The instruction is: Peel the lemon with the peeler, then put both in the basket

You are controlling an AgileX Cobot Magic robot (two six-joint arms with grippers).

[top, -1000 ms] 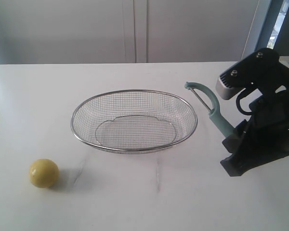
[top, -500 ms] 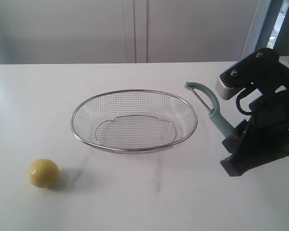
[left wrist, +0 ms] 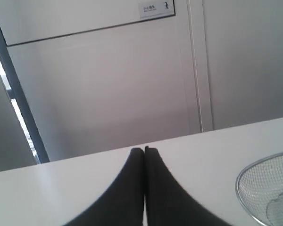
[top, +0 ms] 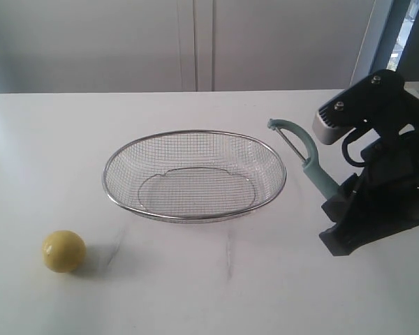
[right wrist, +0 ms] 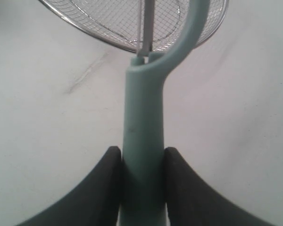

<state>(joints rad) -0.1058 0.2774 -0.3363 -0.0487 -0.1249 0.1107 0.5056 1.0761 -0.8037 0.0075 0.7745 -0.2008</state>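
Observation:
The yellow lemon (top: 63, 250) lies alone on the white table near the front left. The silver wire-mesh basket (top: 194, 132) stands in the middle, with nothing in it. My right gripper (top: 335, 199) is shut on the pale teal handle of the peeler (top: 309, 159), held clear of the table just right of the basket with its blade end pointing up and back. In the right wrist view the peeler (right wrist: 144, 122) runs out between the black fingers (right wrist: 104, 183) toward the basket (right wrist: 108, 35). My left gripper (left wrist: 144, 150) is shut on nothing; it does not show in the exterior view.
The white table (top: 216, 286) stretches across the view, with pale wall panels (top: 195, 42) behind it. The black right arm (top: 384, 181) takes up the right edge. The basket's rim (left wrist: 254, 169) shows at the edge of the left wrist view.

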